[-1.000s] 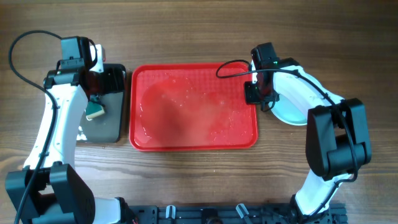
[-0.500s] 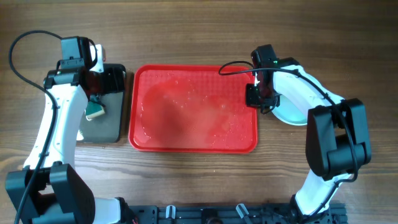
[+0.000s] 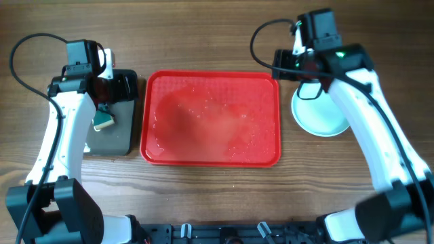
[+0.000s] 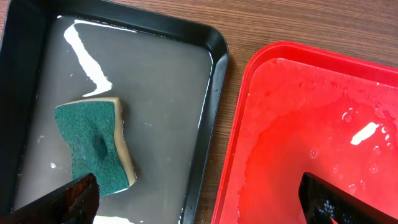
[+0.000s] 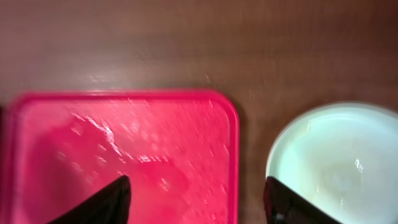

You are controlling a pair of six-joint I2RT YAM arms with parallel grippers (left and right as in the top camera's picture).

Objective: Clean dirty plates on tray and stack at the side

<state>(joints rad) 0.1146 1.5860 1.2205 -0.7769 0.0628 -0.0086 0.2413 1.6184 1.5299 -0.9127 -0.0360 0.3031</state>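
From above, you can see the red tray (image 3: pixel 210 118) has no plates on it, only a wet shine, so the washing looks done. The plates (image 3: pixel 319 115) sit in a pile on the table just to the right of the red tray. Only the top one shows, so I cannot tell how many are under it. Your right gripper (image 3: pixel 288 68) hangs over the red tray's far right corner, near the pile but not touching it. Your left gripper (image 3: pixel 112 91) is to the left of the red tray, over the dark tray (image 3: pixel 125 139).

In the left wrist view, the left gripper (image 4: pixel 199 208) has its fingers spread wide with nothing in them. The sponge (image 4: pixel 93 146) lies flat in the water of the dark tray (image 4: pixel 211 93), likely so it drips in one place.

The right wrist view is blurry. The right gripper (image 5: pixel 196 205) has its fingers apart and holds nothing. The top plate (image 5: pixel 336 162) lies to the right of the red tray (image 5: pixel 124 155), and the fingers do not touch it.
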